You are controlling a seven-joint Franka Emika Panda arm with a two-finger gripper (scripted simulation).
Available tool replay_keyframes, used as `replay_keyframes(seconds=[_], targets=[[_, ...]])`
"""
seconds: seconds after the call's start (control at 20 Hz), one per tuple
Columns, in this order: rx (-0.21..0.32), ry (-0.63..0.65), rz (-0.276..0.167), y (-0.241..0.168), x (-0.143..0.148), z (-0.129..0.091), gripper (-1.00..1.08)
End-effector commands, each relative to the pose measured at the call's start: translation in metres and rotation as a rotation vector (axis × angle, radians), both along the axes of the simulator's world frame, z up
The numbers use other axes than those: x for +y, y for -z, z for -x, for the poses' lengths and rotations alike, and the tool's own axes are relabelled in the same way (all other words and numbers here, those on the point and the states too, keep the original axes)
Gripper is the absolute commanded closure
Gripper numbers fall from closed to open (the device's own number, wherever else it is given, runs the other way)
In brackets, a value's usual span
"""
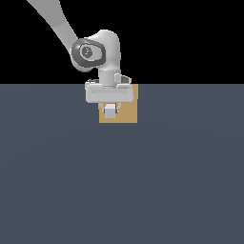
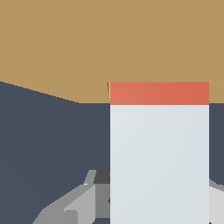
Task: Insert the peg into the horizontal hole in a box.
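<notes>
Wrist view shows the peg [image 2: 159,162] clamped in the jaws at its white end, red tip entering the box [image 2: 109,43]. It looks rigid, light, smooth; hold well back.

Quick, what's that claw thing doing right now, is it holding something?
End effector: closed, holding the peg with its red end toward the box.

Hole hidden, tool fingers unclear

The peg [image 2: 159,153] covers the hole; the box [image 2: 65,43] runs off the wrist view; the tool [image 1: 110,106] fingers are too small to tell in the exterior view.
</notes>
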State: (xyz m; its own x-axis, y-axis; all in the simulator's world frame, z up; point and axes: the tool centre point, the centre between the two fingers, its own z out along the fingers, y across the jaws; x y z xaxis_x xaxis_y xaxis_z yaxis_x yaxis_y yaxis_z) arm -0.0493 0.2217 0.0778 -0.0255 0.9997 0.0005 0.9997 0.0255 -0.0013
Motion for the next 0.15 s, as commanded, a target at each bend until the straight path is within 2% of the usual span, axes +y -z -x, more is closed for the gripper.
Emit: replay_keyframes(seconds=[0.0,0.1], targets=[[-0.004,0.002,-0.001,-0.0018,0.0076,-0.0020,1.08],[-0.004,0.002,-0.001,-0.0018,0.0089,-0.0022,1.08]])
